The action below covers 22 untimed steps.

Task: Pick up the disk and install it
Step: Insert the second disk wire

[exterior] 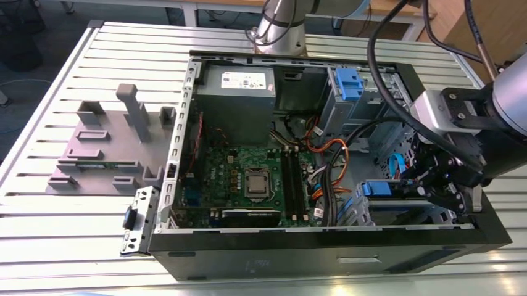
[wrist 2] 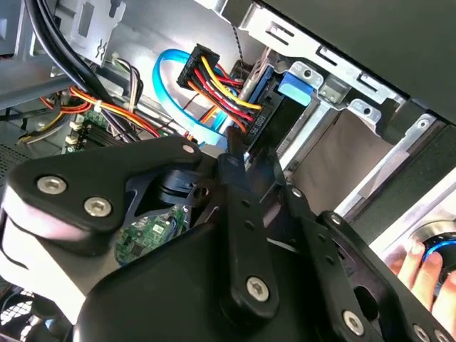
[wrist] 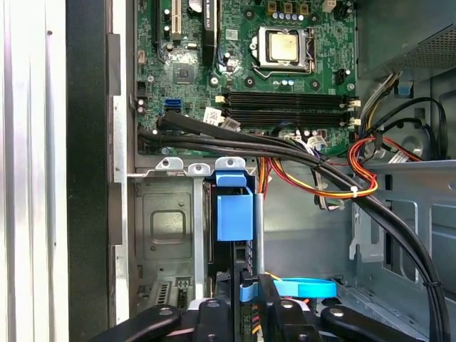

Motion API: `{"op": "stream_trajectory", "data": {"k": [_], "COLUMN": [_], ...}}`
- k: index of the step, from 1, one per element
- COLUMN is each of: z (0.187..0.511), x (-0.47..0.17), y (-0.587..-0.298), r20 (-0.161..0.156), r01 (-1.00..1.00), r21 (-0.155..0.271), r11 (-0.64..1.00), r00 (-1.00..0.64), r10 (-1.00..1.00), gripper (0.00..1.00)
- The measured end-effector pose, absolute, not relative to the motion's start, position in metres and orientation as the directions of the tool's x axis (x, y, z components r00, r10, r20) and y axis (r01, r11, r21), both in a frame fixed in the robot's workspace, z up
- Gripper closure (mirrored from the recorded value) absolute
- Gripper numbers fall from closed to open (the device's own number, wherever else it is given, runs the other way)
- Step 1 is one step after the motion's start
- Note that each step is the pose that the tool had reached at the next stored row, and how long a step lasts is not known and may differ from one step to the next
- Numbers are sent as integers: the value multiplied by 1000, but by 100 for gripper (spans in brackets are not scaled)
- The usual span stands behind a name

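Note:
The disk [exterior: 383, 189] stands on edge in the drive bay at the case corner on the exterior view's right, its blue bracket tab showing. In the first wrist view the disk [wrist: 234, 214] sits edge-on in the metal bay slot, and my gripper [wrist: 247, 303] has its fingers close together on the disk's near edge. My gripper [exterior: 440, 194] hangs just beside the bay inside the case wall. In the second wrist view the gripper [wrist 2: 231, 153] points at the disk [wrist 2: 292, 89], next to a black connector with red and yellow wires.
The open computer case [exterior: 329, 246] holds a green motherboard [exterior: 247, 179], a power supply [exterior: 239, 92] and cable bundles [wrist: 299, 153] crossing close to the bay. A grey stand [exterior: 107, 142] sits on the slatted table. A hand [wrist 2: 410, 267] shows outside the case.

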State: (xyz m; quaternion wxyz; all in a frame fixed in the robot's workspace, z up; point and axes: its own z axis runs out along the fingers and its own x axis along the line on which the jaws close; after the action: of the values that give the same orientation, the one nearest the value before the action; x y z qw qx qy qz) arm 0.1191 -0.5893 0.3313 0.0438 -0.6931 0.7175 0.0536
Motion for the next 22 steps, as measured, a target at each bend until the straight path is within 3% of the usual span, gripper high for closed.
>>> {"op": "stream_trajectory", "data": {"k": [10, 13, 22], "z": [346, 344, 331], "x": [119, 119, 121], "y": [-589, -589, -589], "r20": [-138, -137, -135], "r01": [-999, -999, -998], "r21": [16, 22, 46], "r11": [34, 34, 34], "r00": [-36, -36, -40], "r10": [-990, -990, -990], "gripper": [72, 89, 89]}}
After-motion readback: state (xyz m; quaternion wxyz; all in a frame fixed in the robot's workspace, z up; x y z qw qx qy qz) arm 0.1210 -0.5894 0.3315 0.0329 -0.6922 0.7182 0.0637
